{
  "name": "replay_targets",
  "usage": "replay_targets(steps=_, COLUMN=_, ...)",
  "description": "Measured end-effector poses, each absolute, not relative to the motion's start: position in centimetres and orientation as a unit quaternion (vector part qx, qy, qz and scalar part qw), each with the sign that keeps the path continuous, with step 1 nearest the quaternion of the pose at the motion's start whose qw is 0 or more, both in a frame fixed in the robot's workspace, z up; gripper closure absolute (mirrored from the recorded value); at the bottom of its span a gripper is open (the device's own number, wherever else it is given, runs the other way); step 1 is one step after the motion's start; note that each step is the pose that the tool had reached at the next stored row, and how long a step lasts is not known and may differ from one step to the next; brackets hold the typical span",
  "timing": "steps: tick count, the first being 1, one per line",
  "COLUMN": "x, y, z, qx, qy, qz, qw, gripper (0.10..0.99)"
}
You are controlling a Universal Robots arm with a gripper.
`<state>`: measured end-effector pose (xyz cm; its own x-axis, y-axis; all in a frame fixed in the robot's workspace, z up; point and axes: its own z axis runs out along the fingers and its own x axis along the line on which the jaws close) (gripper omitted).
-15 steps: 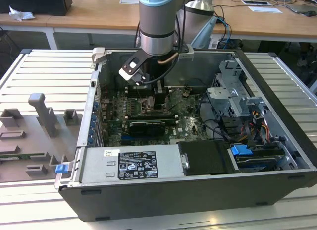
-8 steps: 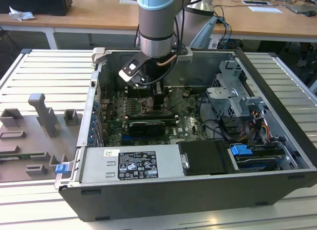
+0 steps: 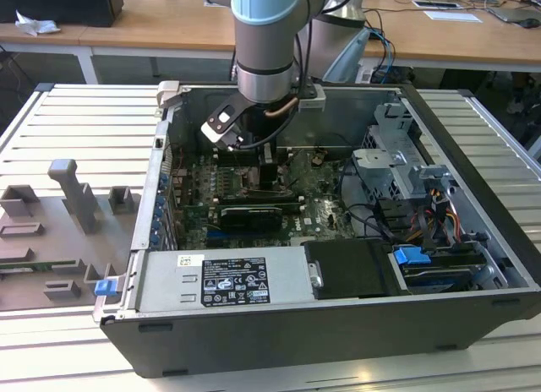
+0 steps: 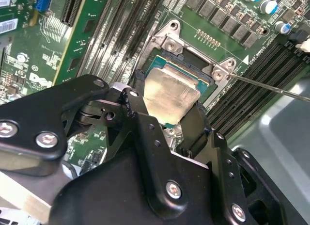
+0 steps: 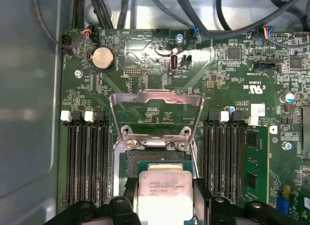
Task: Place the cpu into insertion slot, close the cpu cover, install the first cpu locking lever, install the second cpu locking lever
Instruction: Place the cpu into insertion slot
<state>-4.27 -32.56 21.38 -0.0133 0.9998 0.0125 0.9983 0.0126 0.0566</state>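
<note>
We grip the cpu (image 5: pixel 163 193) in the end effector (image 4: pixel 167 113), just over the insertion slot (image 5: pixel 150 158). The cpu cover (image 5: pixel 156 94) beyond stands open, so we judge 0 of 4 steps finished.

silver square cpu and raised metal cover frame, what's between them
In the first wrist view: a silvery screwed hinge bar and a strip of dark open socket.

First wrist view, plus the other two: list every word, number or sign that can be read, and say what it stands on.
Little print here can be quoted reliably.
cpu: lines of print on its metal face, too blurred to read.
green motherboard: a UL mark; other white markings in both wrist views, too small to read.
black label on the power supply: white print and symbols, too small to read.
</note>
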Motion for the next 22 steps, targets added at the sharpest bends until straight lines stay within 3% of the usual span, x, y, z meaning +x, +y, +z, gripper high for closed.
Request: replay_targets(steps=22, x=-4.1, y=-31.6, z=19.9, qx=0.714, qy=0.699, qz=0.024, qw=0.016, gripper=0.545)
